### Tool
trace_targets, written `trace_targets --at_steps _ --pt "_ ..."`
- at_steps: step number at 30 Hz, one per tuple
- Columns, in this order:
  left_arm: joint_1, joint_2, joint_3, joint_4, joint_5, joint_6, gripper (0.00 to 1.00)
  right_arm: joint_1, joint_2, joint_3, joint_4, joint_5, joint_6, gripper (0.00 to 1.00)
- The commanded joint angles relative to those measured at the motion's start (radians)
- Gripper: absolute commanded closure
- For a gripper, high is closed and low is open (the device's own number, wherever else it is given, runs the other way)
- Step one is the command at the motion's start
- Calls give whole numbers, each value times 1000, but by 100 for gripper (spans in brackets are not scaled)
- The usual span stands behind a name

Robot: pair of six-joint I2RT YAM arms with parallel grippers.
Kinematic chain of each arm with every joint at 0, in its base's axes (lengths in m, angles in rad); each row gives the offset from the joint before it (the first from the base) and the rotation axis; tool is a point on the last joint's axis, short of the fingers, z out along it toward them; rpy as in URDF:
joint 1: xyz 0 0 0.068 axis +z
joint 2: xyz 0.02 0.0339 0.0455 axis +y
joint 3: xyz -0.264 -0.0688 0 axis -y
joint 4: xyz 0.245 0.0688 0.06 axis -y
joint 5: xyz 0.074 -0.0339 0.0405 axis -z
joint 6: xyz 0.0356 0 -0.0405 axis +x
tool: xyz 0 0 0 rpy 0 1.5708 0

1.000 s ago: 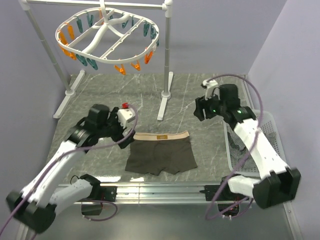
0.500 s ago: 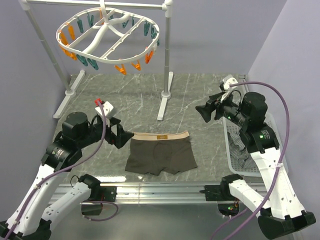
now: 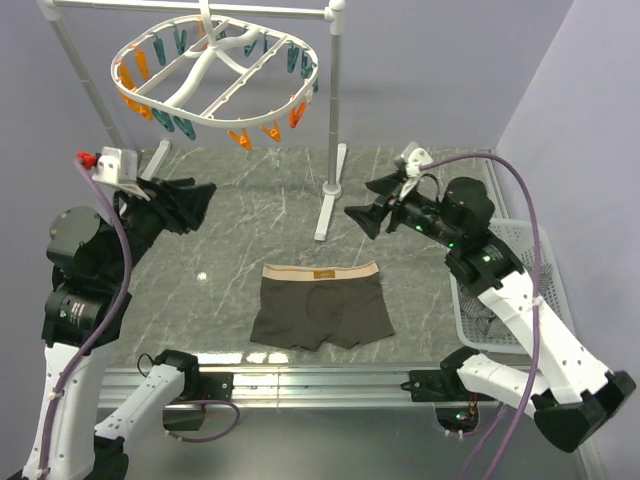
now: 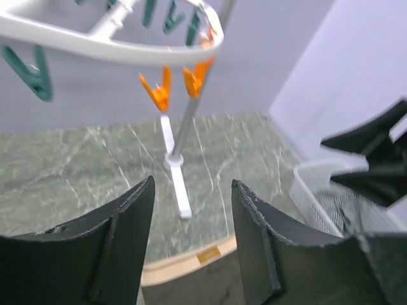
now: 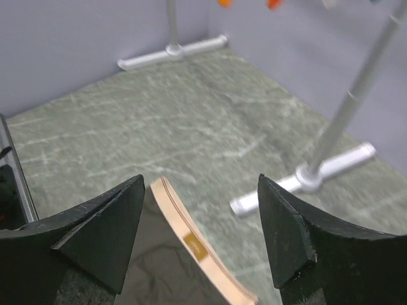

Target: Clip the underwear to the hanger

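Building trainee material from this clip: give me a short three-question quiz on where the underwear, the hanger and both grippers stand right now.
1. True or false: the dark olive-brown cloth boxer briefs are clipped to the white oval plastic drying ring.
2. What do the left gripper and right gripper hold? A) nothing B) the ring C) the briefs
3. Fill in: the ring's clothespins are orange and ____.
Key: 1 false, they lie flat on the grey marbled table; 2 A, both open and raised; 3 teal.

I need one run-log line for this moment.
underwear: flat on table, untouched | hanger: hanging, nothing clipped | left arm: jaws open, empty | right arm: jaws open, empty
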Motion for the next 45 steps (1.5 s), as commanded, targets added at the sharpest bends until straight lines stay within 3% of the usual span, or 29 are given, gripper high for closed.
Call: trace_targets --at_steps 1,7,18,38,44,45 --pt "68 50 40 70 -3 -89 46 102 62 61 220 130 -21 23" --pt "113 121 -2 227 34 -161 49 188 206 136 369 204 -70 27" --pt "110 262 -3 365 46 -192 51 260 440 335 403 170 -101 29" --pt "84 331 -91 535 4 -239 53 288 607 443 464 154 -176 33" --pt "81 362 -81 564 -8 -241 58 290 633 463 457 111 -193 34" --pt "81 365 -83 567 -18 -242 63 290 636 466 455 104 -201 34"
